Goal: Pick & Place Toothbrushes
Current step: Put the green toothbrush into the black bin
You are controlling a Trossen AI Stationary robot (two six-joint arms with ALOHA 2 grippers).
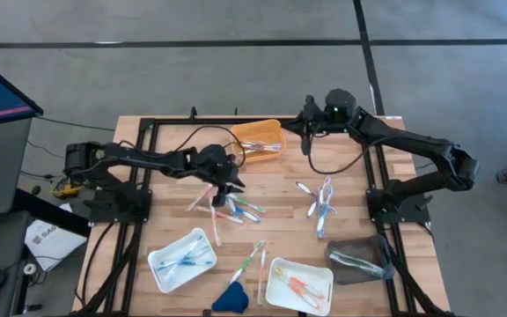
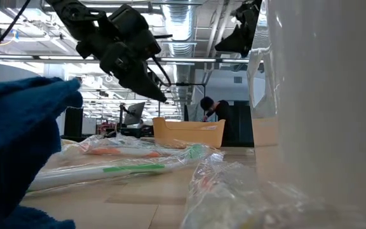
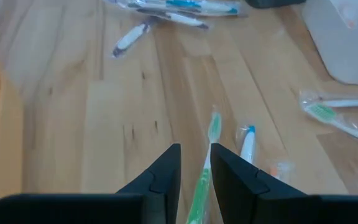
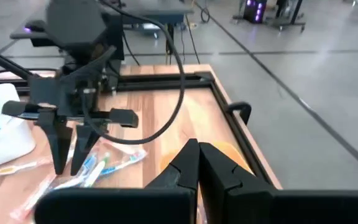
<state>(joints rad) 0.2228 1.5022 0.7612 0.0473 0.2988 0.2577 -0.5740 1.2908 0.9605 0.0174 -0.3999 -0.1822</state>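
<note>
Wrapped toothbrushes lie flat in a loose pile at mid-table, with a second cluster to its right. My left gripper hangs above the pile, fingers pointing down and slightly apart. In the left wrist view a green toothbrush lies on the wood, showing in the gap of that gripper. The low view shows the left gripper raised off the table. My right gripper hovers shut at the far edge, beside the orange tray, holding nothing that I can see.
On the near side stand a white tray holding blue toothbrushes, a white tray holding orange ones and a dark tray on the right. A dark-blue wedge sits at the near edge. A black frame borders the table.
</note>
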